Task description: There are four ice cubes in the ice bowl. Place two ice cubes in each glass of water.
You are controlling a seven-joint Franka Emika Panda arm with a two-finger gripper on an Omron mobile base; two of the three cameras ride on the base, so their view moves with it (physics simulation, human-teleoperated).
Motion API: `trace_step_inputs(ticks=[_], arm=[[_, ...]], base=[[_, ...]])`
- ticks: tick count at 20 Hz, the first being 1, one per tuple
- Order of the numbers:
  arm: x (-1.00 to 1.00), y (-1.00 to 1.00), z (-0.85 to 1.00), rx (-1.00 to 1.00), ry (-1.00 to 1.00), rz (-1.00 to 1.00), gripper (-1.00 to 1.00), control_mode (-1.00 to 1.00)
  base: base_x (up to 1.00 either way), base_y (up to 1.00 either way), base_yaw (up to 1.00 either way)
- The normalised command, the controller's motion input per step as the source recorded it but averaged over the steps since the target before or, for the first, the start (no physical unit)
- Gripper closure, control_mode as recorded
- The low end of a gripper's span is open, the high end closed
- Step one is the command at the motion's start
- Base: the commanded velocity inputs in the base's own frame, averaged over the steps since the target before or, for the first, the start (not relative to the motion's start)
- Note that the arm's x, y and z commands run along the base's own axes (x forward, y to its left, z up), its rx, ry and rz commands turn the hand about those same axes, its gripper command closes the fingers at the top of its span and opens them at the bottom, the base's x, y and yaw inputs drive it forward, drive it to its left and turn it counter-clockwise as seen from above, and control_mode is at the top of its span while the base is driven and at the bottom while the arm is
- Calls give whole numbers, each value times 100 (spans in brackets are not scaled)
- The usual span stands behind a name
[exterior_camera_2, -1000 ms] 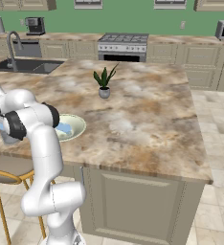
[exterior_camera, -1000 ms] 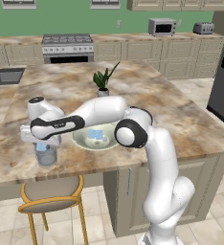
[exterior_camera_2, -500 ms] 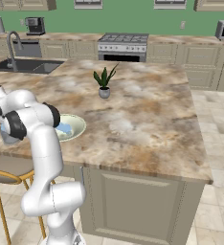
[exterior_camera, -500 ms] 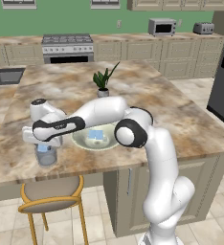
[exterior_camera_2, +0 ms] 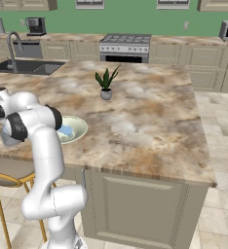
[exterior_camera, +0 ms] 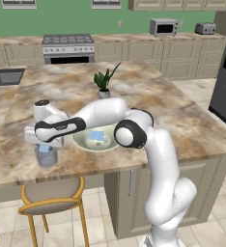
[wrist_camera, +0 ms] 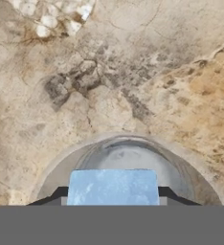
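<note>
While the arm is reaching across to the left edge of the marble island counter [exterior_camera: 182, 120], the gripper [exterior_camera: 43, 146] is hanging directly over a glass of water [exterior_camera: 46, 155], its fingers pinching a light-blue ice cube [wrist_camera: 112, 187] between them. From the hand view, that cube is sitting just above the tumbler's round rim [wrist_camera: 128, 143], with bare stone showing beyond it. Just to the right of the glass, the ice bowl [exterior_camera: 96, 139] is resting on the counter, partly covered by the white forearm crossing over it, and another ice cube [exterior_camera: 97, 136] is lying inside. A small potted plant [exterior_camera: 104, 83] is standing farther back on the island, well apart from the bowl. Below the counter edge, a metal-framed stool [exterior_camera: 49, 198] is tucked near the glass. Along the far wall, a stove [exterior_camera: 67, 47] and a microwave [exterior_camera: 163, 27] are lining the back counter, and the right base view is showing a sink [exterior_camera_2: 27, 67] with its faucet.
</note>
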Motion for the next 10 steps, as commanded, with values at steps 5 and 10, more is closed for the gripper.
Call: trace_step_inputs(ticks=[5, 10], arm=[[13, 0, -15, 0, 0, 0, 100, -100], [8, 11, -7, 0, 0, 0, 100, -100]], base=[[0, 0, 0], [0, 0, 0]])
